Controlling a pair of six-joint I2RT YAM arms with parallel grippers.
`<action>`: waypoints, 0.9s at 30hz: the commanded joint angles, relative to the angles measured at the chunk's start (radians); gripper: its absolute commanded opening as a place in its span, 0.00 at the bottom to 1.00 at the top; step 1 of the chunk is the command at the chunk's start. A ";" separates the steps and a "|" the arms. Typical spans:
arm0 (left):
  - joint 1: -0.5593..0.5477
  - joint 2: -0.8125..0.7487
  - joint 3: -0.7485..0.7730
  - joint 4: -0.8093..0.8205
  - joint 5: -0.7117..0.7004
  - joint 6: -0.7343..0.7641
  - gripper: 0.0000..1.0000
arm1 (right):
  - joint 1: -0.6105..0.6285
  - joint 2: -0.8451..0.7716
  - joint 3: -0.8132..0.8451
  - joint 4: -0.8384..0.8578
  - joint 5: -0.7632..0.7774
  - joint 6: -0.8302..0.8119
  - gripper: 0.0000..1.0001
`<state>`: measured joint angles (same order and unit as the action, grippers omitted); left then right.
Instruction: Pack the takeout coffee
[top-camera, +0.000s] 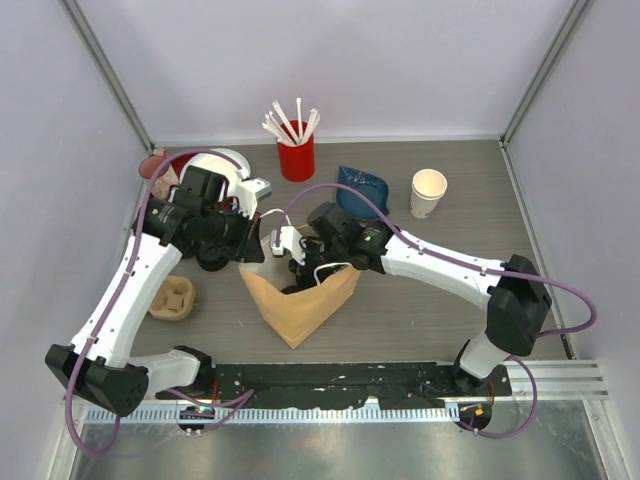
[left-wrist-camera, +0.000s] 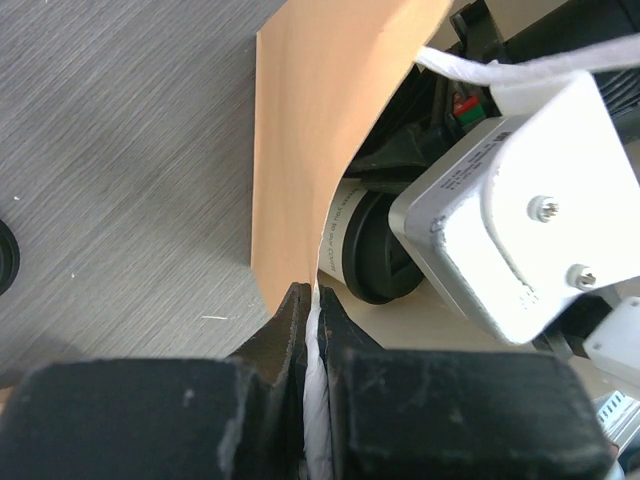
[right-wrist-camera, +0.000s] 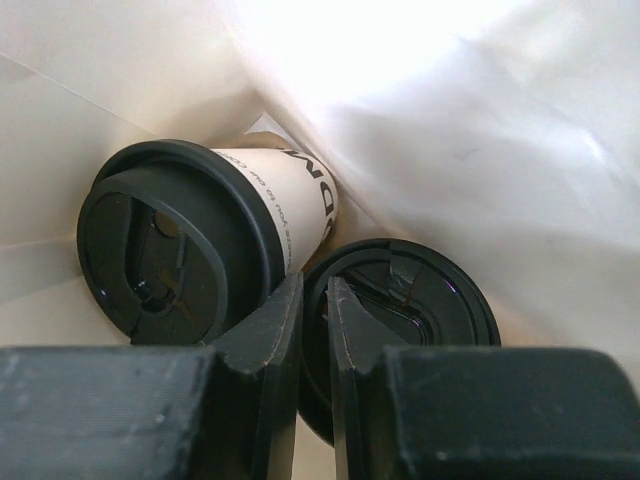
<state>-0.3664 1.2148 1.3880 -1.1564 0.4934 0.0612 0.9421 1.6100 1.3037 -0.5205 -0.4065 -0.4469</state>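
Inside the paper bag (top-camera: 300, 305), the right gripper (right-wrist-camera: 313, 295) pinches the lid rim of one lidded cup (right-wrist-camera: 420, 295), whose body is hidden. The other cup (right-wrist-camera: 200, 235) leans just beside its fingers. The left gripper (left-wrist-camera: 316, 300) clamps the bag's edge.

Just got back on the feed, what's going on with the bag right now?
The left gripper is clamped on the rim of the brown paper bag, holding its mouth open. The right gripper is down inside the bag, with its fingers apparently pinching the lid rim of a lidded cup. The second lidded cup lies tilted beside it. Both coffees are in the bag, but the right gripper has not let go yet.
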 joint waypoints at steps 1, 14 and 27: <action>0.000 -0.005 0.014 0.023 0.005 0.012 0.00 | -0.008 -0.019 -0.043 -0.016 0.000 0.011 0.01; -0.002 -0.001 0.022 0.018 0.004 0.019 0.00 | -0.008 -0.044 -0.084 0.020 -0.031 0.005 0.02; 0.000 0.000 0.034 0.009 -0.001 0.029 0.00 | -0.008 -0.081 -0.015 -0.067 0.023 0.019 0.43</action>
<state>-0.3714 1.2259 1.3880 -1.1625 0.4942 0.0658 0.9401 1.5784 1.2457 -0.4877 -0.4152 -0.4381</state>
